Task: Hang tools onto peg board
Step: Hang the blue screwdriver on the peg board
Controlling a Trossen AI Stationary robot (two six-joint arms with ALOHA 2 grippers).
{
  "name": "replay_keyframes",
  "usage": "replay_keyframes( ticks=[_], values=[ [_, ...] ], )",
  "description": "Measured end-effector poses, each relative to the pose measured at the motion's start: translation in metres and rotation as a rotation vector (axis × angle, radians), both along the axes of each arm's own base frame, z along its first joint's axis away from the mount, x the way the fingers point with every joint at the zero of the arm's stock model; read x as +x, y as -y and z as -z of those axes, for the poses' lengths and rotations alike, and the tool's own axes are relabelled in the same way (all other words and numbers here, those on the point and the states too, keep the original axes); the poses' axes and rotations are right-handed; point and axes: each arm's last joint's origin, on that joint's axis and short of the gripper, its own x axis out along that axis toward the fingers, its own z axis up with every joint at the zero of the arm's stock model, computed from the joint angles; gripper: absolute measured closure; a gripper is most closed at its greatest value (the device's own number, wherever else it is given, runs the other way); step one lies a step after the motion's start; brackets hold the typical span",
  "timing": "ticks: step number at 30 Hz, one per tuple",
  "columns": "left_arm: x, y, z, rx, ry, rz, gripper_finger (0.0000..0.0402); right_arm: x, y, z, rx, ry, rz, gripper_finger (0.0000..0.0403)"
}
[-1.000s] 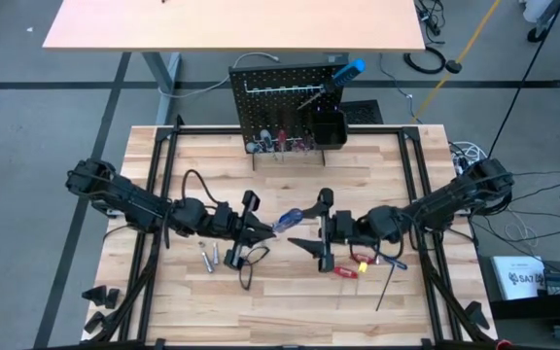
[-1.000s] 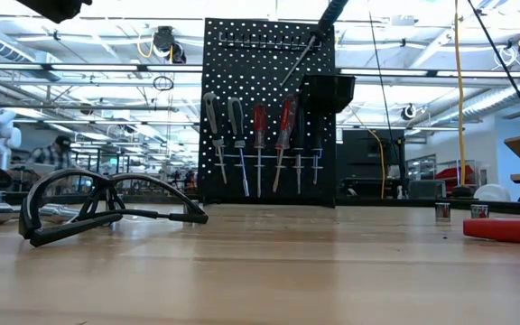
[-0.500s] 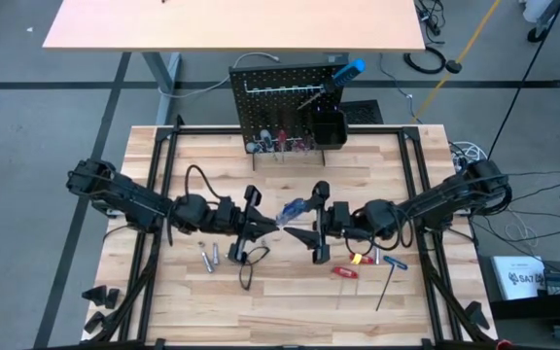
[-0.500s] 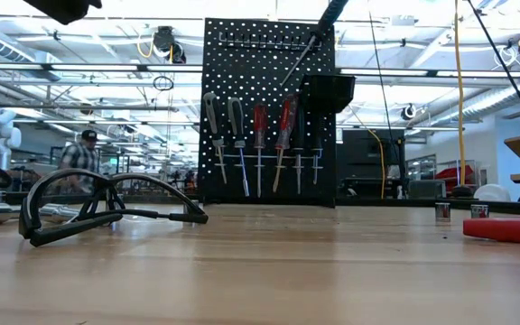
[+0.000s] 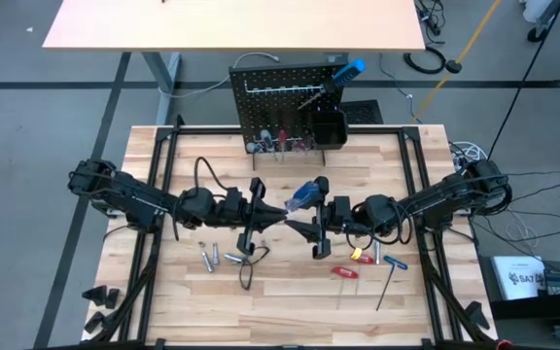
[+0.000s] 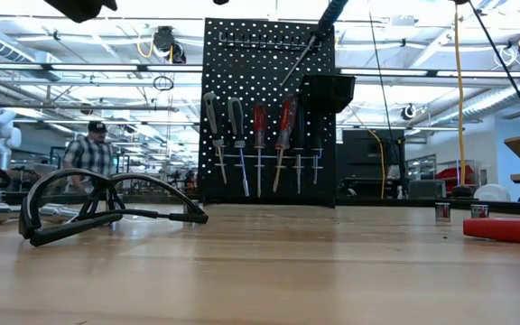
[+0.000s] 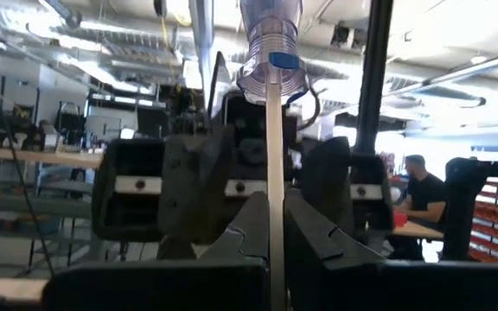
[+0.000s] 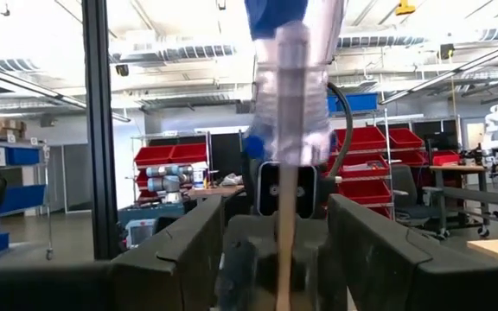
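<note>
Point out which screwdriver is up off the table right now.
The clear-and-blue-handled screwdriver, gripped by its shaft in the shut left gripper, between both arms. The red-handled screwdriver lies flat on the table; others hang on the peg board.

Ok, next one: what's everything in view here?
peg board: one, black, upright at far edge of table
bin: one, black, on the board
hung screwdrivers: four, two clear, two red, board front
wire loop: one, black, table
silver bits: at least two, table's left
red screwdriver: one, table's right
hex key: one, dark, table's right
held screwdriver: one, clear-blue handle, mid-table
person: one, room behind
left gripper: jaws shut on held screwdriver
right gripper: jaws open around it
</note>
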Motion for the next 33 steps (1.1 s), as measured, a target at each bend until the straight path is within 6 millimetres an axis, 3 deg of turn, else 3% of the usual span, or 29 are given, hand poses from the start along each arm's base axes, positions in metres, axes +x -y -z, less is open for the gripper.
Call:
replay_keyframes(
  ticks=[9,22,33],
  values=[
    [0.0024,-0.0018,-0.0027,0.007,-0.006,-0.01,0.039,-0.0012,0.0012,-0.0028,0.002,0.03,0.01,0.0249],
    [0.0025,-0.0024,-0.0023,-0.001,-0.011,-0.031,0.0387,-0.0006,0.0059,-0.0036,0.005,0.038,0.028,0.0389],
    [0.0008,-0.0056,-0.0003,0.004,-0.098,-0.129,0.0291,-0.0042,0.0074,-0.0082,0.011,0.046,0.091,0.0399]
  ],
)
